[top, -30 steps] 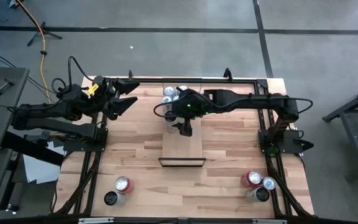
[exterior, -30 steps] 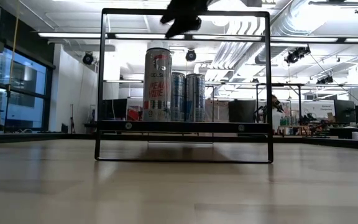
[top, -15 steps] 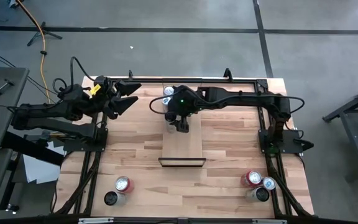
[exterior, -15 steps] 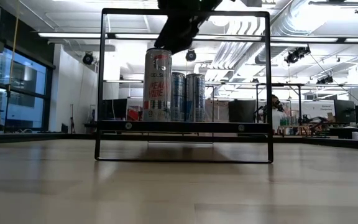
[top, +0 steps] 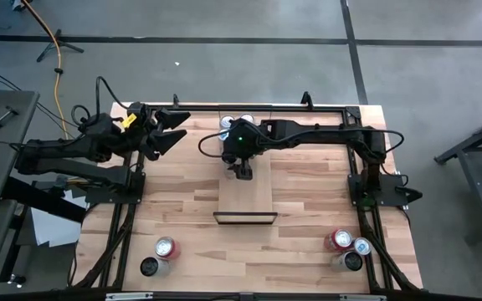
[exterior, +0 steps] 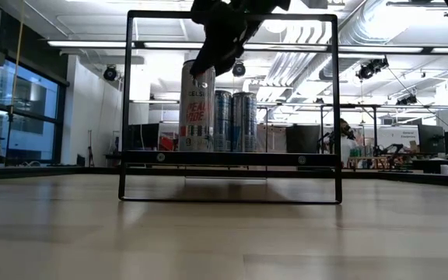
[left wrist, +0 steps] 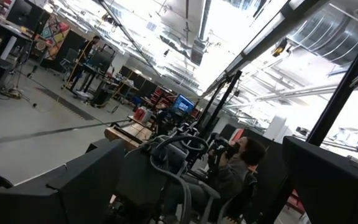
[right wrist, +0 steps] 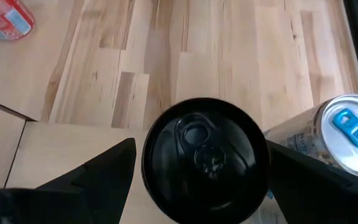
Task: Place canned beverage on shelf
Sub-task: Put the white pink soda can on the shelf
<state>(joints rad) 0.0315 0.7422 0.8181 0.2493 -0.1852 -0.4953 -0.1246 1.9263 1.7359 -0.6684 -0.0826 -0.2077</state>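
The shelf (top: 249, 196) is a narrow light-wood plank with a black frame (top: 245, 217) at its near end. At least four cans stand upright on its far end: a white can with a black top (exterior: 197, 105) and three with light tops. My right gripper (top: 243, 170) is open just above the white can; in the right wrist view its fingers (right wrist: 104, 177) stand on either side of the can's black top (right wrist: 205, 158). My left gripper (top: 167, 131) is open and empty, raised at the table's far left.
Two cans (top: 159, 256) stand at the near left of the table and three (top: 347, 248) at the near right. A blue-tabbed can (right wrist: 344, 127) stands close beside the black-topped one. The arms' black base frames run along both sides of the table.
My right gripper has gone toward the table's left edge and down, from above the shelf frame's top bar to just over the white can's top. The cans have not moved.
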